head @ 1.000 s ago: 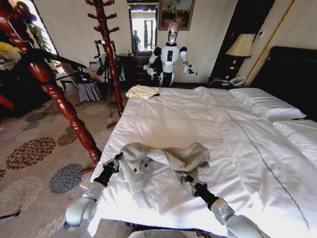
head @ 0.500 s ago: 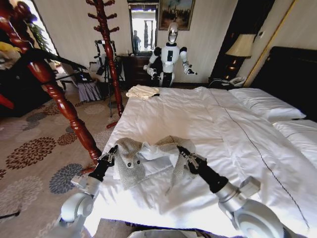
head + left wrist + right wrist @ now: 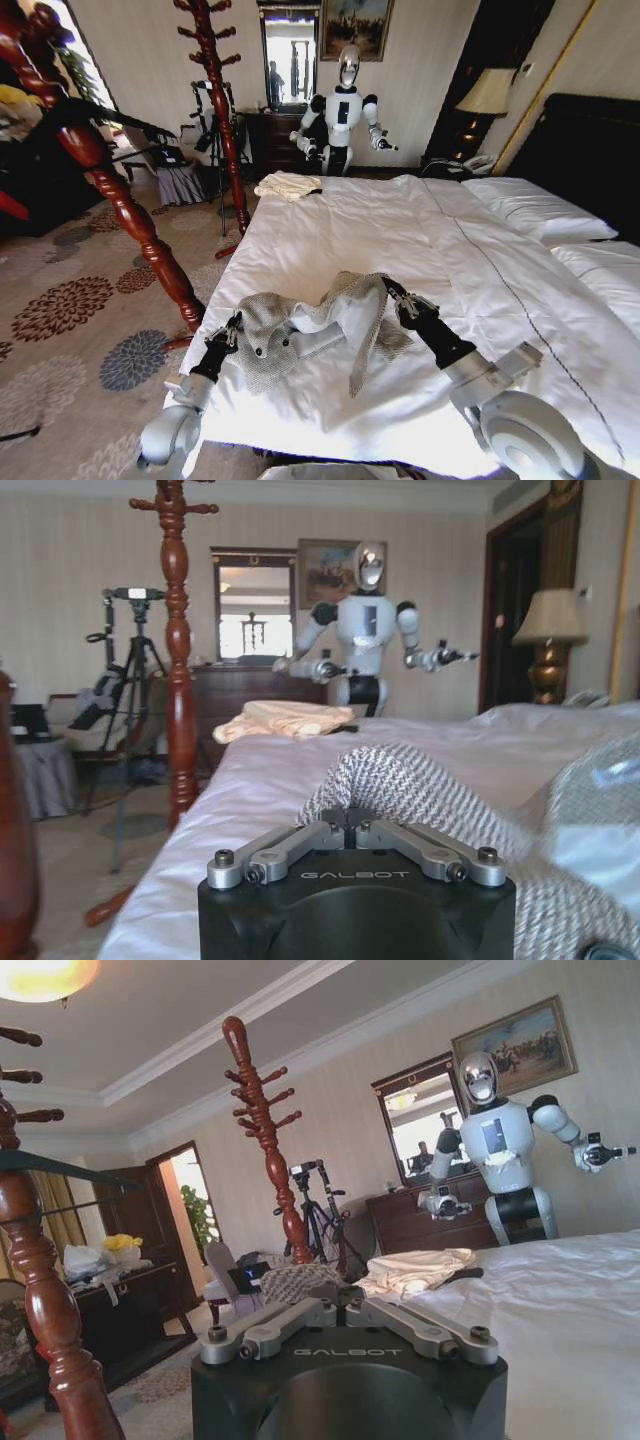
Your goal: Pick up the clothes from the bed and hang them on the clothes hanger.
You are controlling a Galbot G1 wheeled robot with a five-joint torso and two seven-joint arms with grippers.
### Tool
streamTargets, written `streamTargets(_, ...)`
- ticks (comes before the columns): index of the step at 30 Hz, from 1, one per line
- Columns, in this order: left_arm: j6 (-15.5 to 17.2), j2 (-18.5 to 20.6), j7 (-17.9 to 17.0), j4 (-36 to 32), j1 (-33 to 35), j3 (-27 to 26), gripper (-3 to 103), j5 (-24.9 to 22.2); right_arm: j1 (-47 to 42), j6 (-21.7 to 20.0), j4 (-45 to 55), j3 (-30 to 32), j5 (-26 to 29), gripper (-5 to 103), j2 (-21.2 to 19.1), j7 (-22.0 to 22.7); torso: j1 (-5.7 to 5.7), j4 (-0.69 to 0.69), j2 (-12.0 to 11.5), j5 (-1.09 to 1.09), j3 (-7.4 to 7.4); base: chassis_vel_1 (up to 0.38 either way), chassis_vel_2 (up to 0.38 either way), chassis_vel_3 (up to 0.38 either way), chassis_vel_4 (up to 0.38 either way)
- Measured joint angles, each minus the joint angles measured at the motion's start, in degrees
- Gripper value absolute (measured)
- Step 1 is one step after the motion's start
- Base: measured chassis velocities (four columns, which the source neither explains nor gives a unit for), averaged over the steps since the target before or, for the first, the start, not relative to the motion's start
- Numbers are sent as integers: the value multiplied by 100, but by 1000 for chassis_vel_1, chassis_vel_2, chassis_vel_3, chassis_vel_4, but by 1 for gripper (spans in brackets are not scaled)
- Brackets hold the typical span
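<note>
Your left gripper [image 3: 233, 327] sits low at the near left edge of the bed [image 3: 330, 230], fingers pinched together on a fold of the grey-beige jacket [image 3: 300, 325]. In the left wrist view the two fingertips [image 3: 346, 829] meet at the centre with knitted weave bunched directly over them, so the grip is on cloth.

Your right gripper [image 3: 398, 297] is raised above the duvet, nearer the middle of the bed. It is closed on the other end of the jacket. In the right wrist view its fingers [image 3: 340, 1305] are drawn together with a tuft of grey weave held at the tips.

The jacket hangs between the two grippers. The right end is lifted clear of the duvet, and a strip of it dangles down from that gripper toward the bed. The left end and the middle lie crumpled on the white cover, with pale lining showing in the folds. Two dark buttons are visible near the left gripper.

A small cream folded cloth [image 3: 287, 184] lies at the far corner of the bed, well apart from the jacket. The reddish-brown wooden coat stand [image 3: 105, 175] rises just beside the bed's left edge, near your left arm. A second coat stand [image 3: 218, 95] stands farther back. A white humanoid robot [image 3: 343, 110] stands beyond the far side of the bed by the dresser.
</note>
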Motion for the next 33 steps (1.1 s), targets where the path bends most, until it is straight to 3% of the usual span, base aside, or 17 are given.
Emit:
streamTargets(2, 133, 75, -296, 51, 28, -112, 0, 346, 89, -8, -3, -42, 9, 0, 32, 0, 0, 1, 0, 0, 0, 0, 0, 0, 0)
streamTargets(5, 168, 154, -375, 91, 35, -194, -1, 458, 124, -9, -5, -75, 11, 0, 56, -19, 0, 0, 0, 0, 0, 0, 0, 0, 0)
streamTargets(8, 260, 438, -479, 158, 94, -404, 15, 553, 166, -9, -9, -138, -8, 0, 119, -66, 0, 0, 0, -1, 0, 0, 0, 0, 0)
streamTargets(11, 252, 614, -534, 160, 154, -547, 20, 591, 188, -10, -10, -168, -16, 0, 154, -76, 0, 0, 0, -1, 0, 0, 0, 0, 0)
streamTargets(12, 209, 736, -567, 108, 193, -685, 31, 538, 212, -9, -11, -185, -19, 0, 177, -85, 0, 1, 0, -2, 0, 0, 0, 0, 0)
streamTargets(14, 167, 794, -571, 37, 212, -764, 31, 449, 231, -9, -12, -196, -21, 0, 194, -94, 0, 1, 0, -1, 0, 0, 0, 0, 0)
streamTargets(18, -230, 884, -417, -445, 343, -981, 53, -109, 267, -9, -18, -221, -24, 0, 239, -110, 0, 0, 0, 0, 0, 0, 0, 0, 0)
streamTargets(20, -303, 855, -380, -621, 418, -957, 53, -218, 271, -10, -23, -226, -26, 0, 247, -113, 0, -1, 0, 1, 0, 0, 0, 0, 0)
streamTargets(22, -381, 770, -306, -911, 599, -813, 64, -268, 279, -10, -36, -233, -33, 0, 263, -117, 0, -1, 0, 0, 0, 0, 0, 0, 0)
streamTargets(24, -492, 621, -119, -1236, 996, -479, 74, 186, 285, -11, -64, -242, -44, 0, 273, -124, 0, 2, 0, 2, 0, 0, 0, 0, 0)
streamTargets(25, -492, 621, -119, -1236, 996, -479, 74, 186, 285, -11, -64, -242, -44, 0, 273, -124, 0, 2, 0, 2, 0, 0, 0, 0, 0)
streamTargets(26, -570, 589, -63, -1264, 1124, -361, 74, 511, 286, -13, -77, -243, -45, 0, 272, -126, -1, 2, 0, 2, 0, 0, 0, 0, 0)
streamTargets(28, -821, 569, -18, -1148, 1384, -133, 85, 1265, 286, -21, -98, -244, -51, 0, 264, -129, 0, -1, 0, 1, 0, 0, 0, 0, 0)
streamTargets(30, -1065, 566, -12, -945, 1559, 23, 96, 1634, 289, -30, -104, -244, -59, 0, 257, -130, 0, 1, 0, 0, 0, 0, 0, 0, 0)
streamTargets(33, -1267, 541, -20, -762, 1659, 112, 99, 1827, 290, -38, -108, -244, -67, 0, 255, -130, -1, 1, 1, 1, 0, 0, 0, 0, 0)
